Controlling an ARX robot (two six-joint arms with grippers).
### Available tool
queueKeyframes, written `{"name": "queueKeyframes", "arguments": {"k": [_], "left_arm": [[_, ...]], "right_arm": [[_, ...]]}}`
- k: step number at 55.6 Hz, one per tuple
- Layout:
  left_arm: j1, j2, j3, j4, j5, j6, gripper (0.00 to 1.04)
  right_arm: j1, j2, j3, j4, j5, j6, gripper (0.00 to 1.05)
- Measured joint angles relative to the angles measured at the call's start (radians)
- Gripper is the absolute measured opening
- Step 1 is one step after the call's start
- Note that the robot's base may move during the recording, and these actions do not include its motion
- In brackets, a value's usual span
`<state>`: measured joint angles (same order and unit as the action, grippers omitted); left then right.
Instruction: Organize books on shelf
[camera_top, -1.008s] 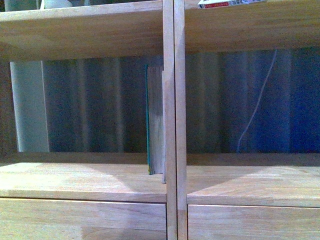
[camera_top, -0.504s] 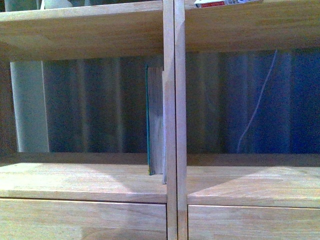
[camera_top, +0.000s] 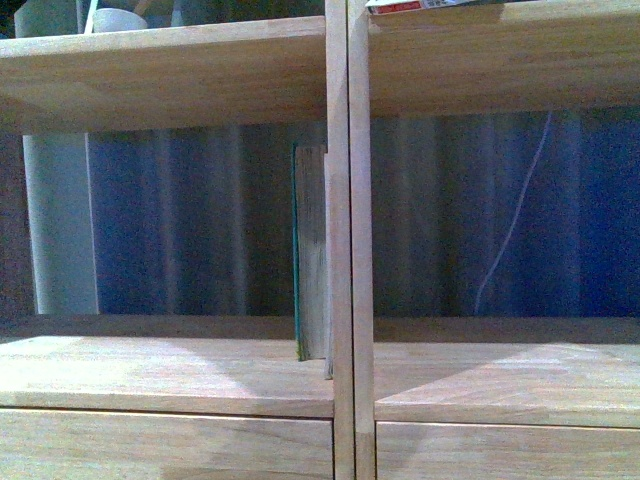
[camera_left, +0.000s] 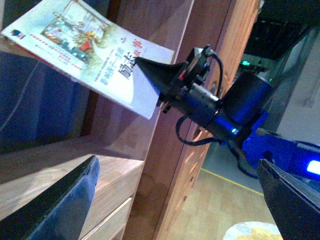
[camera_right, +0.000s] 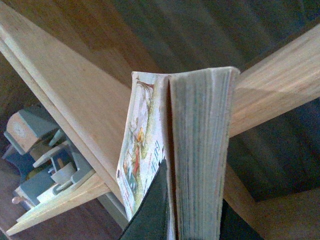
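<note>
The shelf (camera_top: 160, 375) of light wood fills the front view. A teal-covered book (camera_top: 311, 250) stands upright against the middle divider in the left compartment. Above the top right board shows the white and red edge of another book (camera_top: 430, 5). My right gripper (camera_left: 150, 75) is shut on this book (camera_left: 80, 40), gripping its illustrated cover near one corner, above a shelf board (camera_left: 115, 170). In the right wrist view the book's page edges (camera_right: 205, 150) rise from between the black fingers (camera_right: 150, 215), close to a shelf board (camera_right: 75, 100). My left gripper (camera_left: 180, 200) is open and holds nothing.
A white cord (camera_top: 515, 215) hangs behind the right compartment. A pale upright panel (camera_top: 60, 225) stands at the far left, and a white bowl (camera_top: 120, 18) sits on the upper board. Blue-grey wooden toys (camera_right: 45, 160) fill another compartment. A darker orange-brown cabinet (camera_left: 220, 60) adjoins the shelf.
The white and red book edge at the top right has moved left. The whole shelf sits slightly lower in the front view. The teal book has not moved.
</note>
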<state>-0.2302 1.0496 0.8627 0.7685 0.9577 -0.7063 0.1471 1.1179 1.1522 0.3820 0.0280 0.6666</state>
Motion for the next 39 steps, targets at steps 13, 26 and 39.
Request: {"name": "queueKeyframes", "arguments": {"k": [13,26,39], "left_arm": [[-0.014,0.089,0.108,0.017,-0.072,-0.121,0.97],[0.011,0.178,0.140,0.021,-0.096,-0.211,0.97],[-0.006,0.232,0.167,0.016,-0.128,-0.269,0.97]], "right_arm": [[0.009,0.006,0.004,0.007,0.001,0.014,0.07],[0.033,0.006,0.028,0.010,0.006,0.016,0.07],[0.068,0.006,0.064,0.010,0.002,0.016,0.07]]}}
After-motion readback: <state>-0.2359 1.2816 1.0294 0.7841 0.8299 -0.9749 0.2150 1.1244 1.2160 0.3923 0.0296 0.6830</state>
